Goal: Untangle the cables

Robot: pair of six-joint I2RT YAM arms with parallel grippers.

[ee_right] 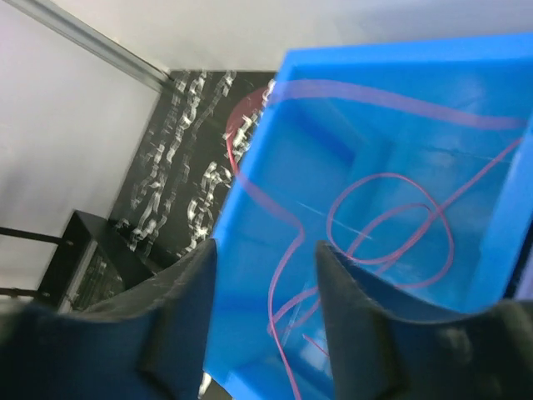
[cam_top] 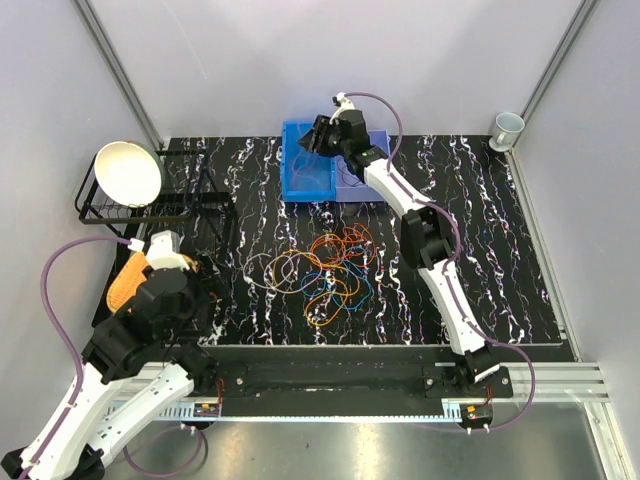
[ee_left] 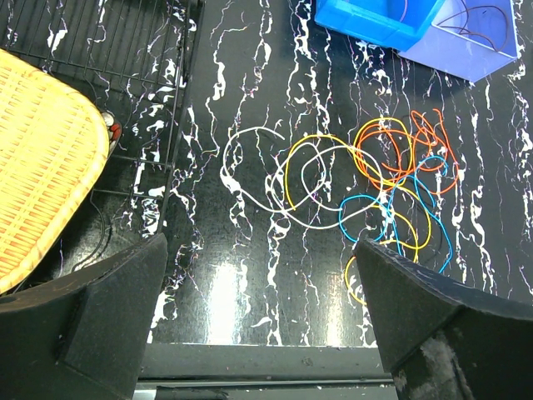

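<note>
cables (cam_top: 325, 275) tangle, long axis L-R | L end effector (ee_left: 260, 250) wide | R end effector (ee_right: 266, 250) narrow gap

Orange, yellow, blue and white cables (cam_top: 335, 272), black white-veined table (cam_top: 500, 260), bright blue bin (cam_top: 292, 165), woven yellow basket (ee_left: 42, 158), white bowl (cam_top: 128, 172)

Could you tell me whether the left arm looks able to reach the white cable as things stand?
Probably yes: the left gripper is open, and the white cable lies on the table just ahead of it, the rack off to one side.
</note>
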